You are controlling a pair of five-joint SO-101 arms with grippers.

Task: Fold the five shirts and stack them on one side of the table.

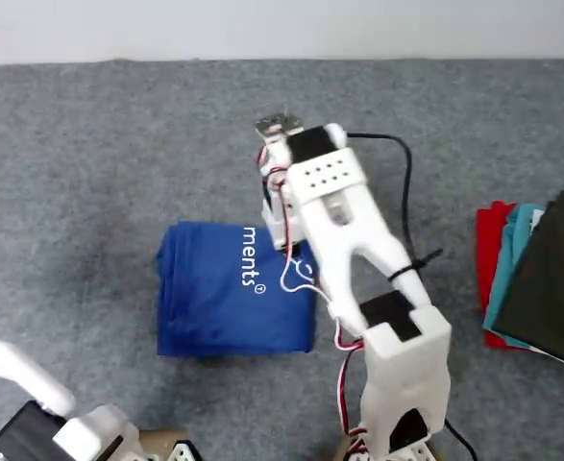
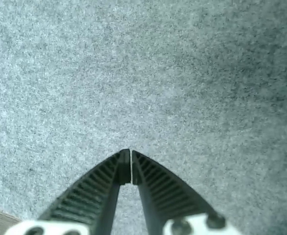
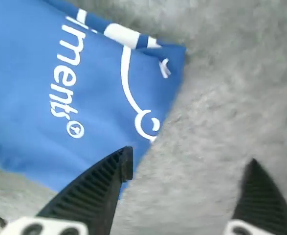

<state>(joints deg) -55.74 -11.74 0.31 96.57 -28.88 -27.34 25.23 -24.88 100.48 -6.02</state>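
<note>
— Closest in, what is made out of the left gripper (image 2: 130, 154)?
— Its fingers are seen pressed together on nothing, held over the bare grey table covering (image 2: 182, 73) at the near left of the table. It is judged to have no part in this step.

— Where is the blue shirt (image 1: 229, 288) found?
— It is laid flat at the middle of the table, folded into a rough square with the print upward.

— How is the right gripper (image 3: 189, 159) set?
— Its fingers are spread wide with nothing between them. One is placed over the shirt's right-hand edge near a corner, and the other over bare covering just beside it. Whether the cloth is touched cannot be told.

— What is called for if the step is to be done well?
— The folded shirt is presumably to be carried to the stack (image 1: 536, 279) of red, teal and dark shirts at the table's right edge. Every layer of the edge should be gathered between the fingers before they are closed, so that the fold is not pulled open. A hold nearer the middle of that edge would be preferred, since a corner hold may let the far side sag. The shirt should be lifted clear and not dragged, then laid square on the stack.
</note>
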